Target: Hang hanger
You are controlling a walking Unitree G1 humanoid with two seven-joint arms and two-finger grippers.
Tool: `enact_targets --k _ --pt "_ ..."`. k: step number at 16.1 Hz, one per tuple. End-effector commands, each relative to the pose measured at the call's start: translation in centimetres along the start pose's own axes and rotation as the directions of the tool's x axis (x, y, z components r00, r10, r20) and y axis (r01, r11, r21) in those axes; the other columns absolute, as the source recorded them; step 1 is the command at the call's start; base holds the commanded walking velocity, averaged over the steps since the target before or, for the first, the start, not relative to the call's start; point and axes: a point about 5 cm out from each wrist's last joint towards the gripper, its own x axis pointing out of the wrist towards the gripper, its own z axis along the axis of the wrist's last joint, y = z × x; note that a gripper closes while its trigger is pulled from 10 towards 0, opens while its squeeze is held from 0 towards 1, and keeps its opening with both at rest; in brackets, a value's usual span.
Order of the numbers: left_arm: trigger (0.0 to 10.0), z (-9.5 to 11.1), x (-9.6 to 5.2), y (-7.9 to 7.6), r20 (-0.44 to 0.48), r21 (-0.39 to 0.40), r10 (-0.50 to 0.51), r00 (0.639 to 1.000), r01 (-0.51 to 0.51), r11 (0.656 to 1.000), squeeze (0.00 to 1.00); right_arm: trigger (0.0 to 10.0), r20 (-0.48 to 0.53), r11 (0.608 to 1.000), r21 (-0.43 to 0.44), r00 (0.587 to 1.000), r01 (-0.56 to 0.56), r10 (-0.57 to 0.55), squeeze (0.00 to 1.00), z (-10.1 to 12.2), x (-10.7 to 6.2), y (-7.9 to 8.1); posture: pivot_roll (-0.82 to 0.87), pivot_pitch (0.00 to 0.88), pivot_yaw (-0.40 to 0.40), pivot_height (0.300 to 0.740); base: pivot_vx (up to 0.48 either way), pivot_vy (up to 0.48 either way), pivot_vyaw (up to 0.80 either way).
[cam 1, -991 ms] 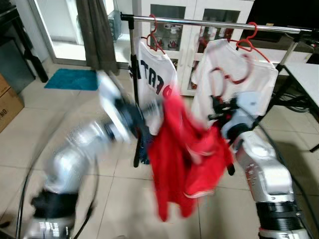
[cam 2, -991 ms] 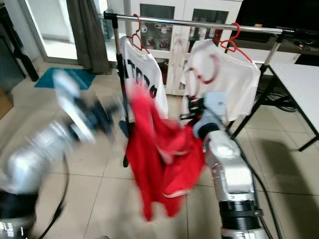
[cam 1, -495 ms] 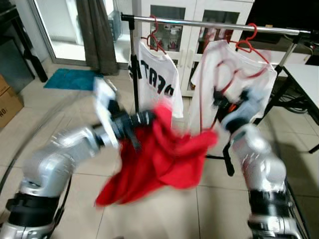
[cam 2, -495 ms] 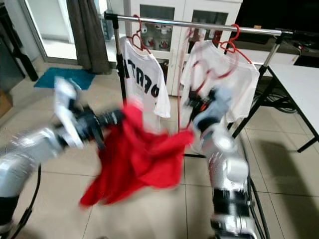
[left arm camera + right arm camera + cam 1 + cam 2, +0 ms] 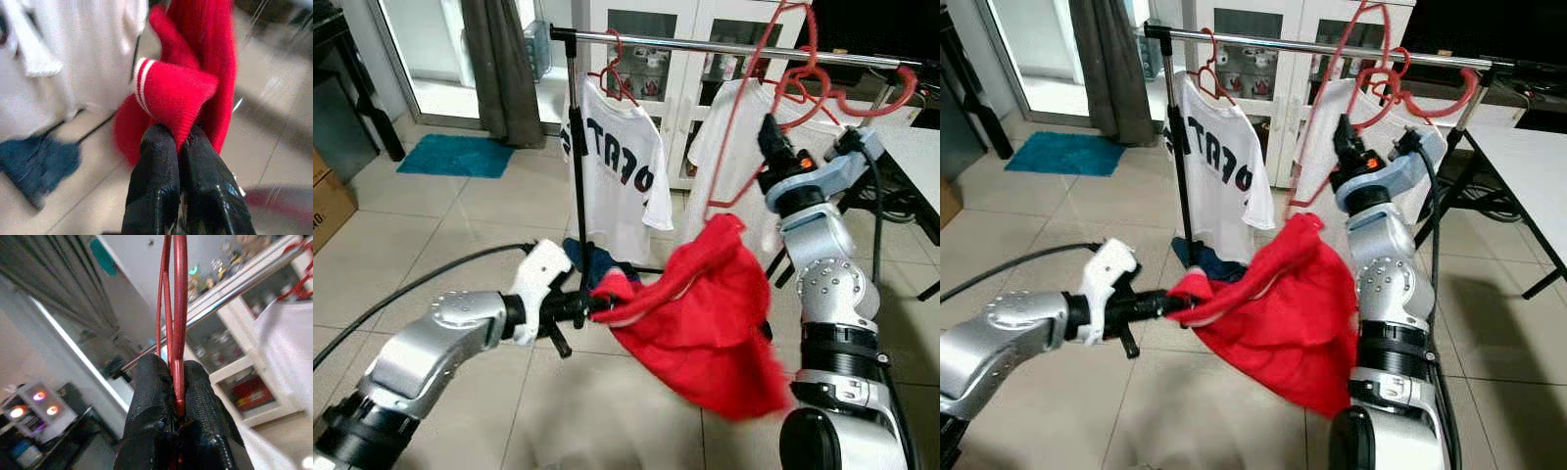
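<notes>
The right gripper [image 5: 771, 137] is raised just below the clothes rail [image 5: 724, 46], its fingers [image 5: 151, 396] pressed together on the wire of a red hanger [image 5: 744, 108] whose shoulder end rises past the rail's right half. From it a red garment [image 5: 705, 313] sags toward the floor, and the left gripper [image 5: 178, 139] pinches its white-striped cuff [image 5: 171, 93] — fingers closed on the fabric. At the rail's left end hangs a white T-shirt [image 5: 622, 176] with dark lettering — roughly "TR70", not clearly legible.
</notes>
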Motion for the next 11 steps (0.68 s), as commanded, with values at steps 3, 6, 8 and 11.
enact_targets --k 3,6,8,11 --pt "0.0 6.4 -0.4 -0.7 0.416 -0.061 -0.037 0.908 0.068 0.996 0.00 0.0 -0.031 0.961 -0.276 0.999 0.014 -0.023 0.00 -0.6 -0.4 -0.4 -0.12 0.000 -0.018 0.740 0.000 0.000 0.00" --pt "0.0 9.6 2.8 0.3 0.427 -0.013 0.024 0.904 -0.020 1.000 0.00 0.0 -0.080 0.924 -0.375 0.990 0.077 -0.115 0.00 -3.5 -0.8 -0.7 -0.14 0.000 -0.014 0.740 0.000 0.000 0.00" --pt "0.0 10.6 3.6 -0.5 0.458 0.004 -0.031 0.888 0.033 0.999 0.00 0.0 -0.085 0.939 -0.328 0.987 0.103 -0.138 0.00 -4.6 -0.9 -0.6 -0.14 0.000 -0.014 0.740 0.000 0.000 0.00" --pt "0.0 13.9 3.1 -1.7 0.644 -0.108 -0.057 0.763 0.165 0.980 0.00 0.0 -0.118 0.945 -0.311 0.983 0.100 -0.143 0.00 -7.0 -1.4 -0.3 -0.14 0.000 -0.012 0.740 0.000 0.000 0.00"
